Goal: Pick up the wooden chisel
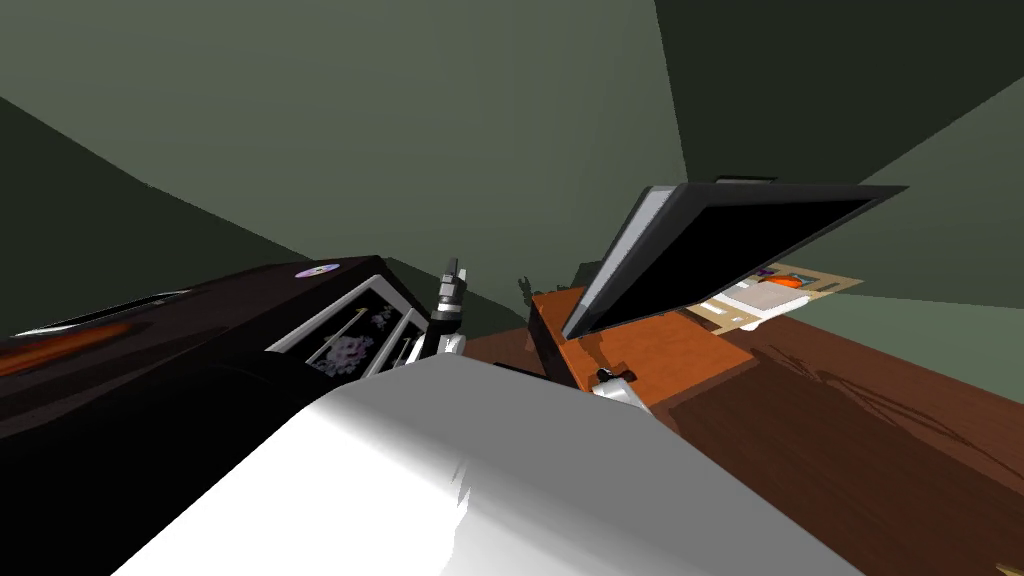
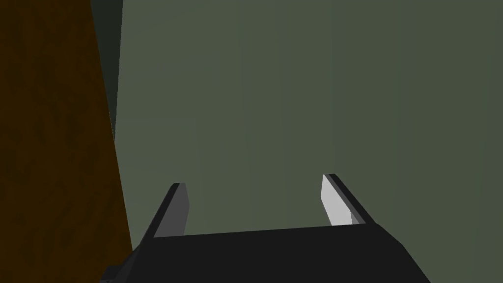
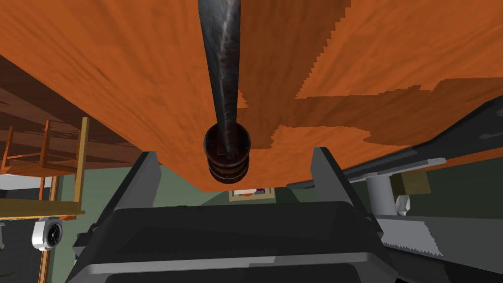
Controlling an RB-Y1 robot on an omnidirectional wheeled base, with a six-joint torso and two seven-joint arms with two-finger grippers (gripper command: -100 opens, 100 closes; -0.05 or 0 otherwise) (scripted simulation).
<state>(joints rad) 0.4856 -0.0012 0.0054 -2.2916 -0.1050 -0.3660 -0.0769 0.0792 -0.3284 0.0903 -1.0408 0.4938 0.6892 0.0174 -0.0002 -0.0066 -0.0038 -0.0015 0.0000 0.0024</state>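
Note:
The chisel (image 3: 225, 98) lies on an orange wooden tabletop (image 3: 123, 73). It has a long dark shaft and a dark ribbed, round handle end (image 3: 227, 164) that reaches the table's edge. My right gripper (image 3: 235, 151) is open, with one finger (image 3: 147, 182) on each side of the handle end and not touching it. In the head view the right hand (image 1: 612, 378) sits at the near edge of the orange table (image 1: 690, 350). My left gripper (image 2: 253, 181) is open and empty, raised (image 1: 452, 270) toward the green wall.
A big dark flat panel (image 1: 720, 245) tilts over the orange table. A smooth grey surface lies beside my right gripper. A black cabinet (image 1: 200, 340) stands to my left, with dark wood floor (image 1: 850, 430) at the right. A wooden chair (image 3: 44, 162) stands further off.

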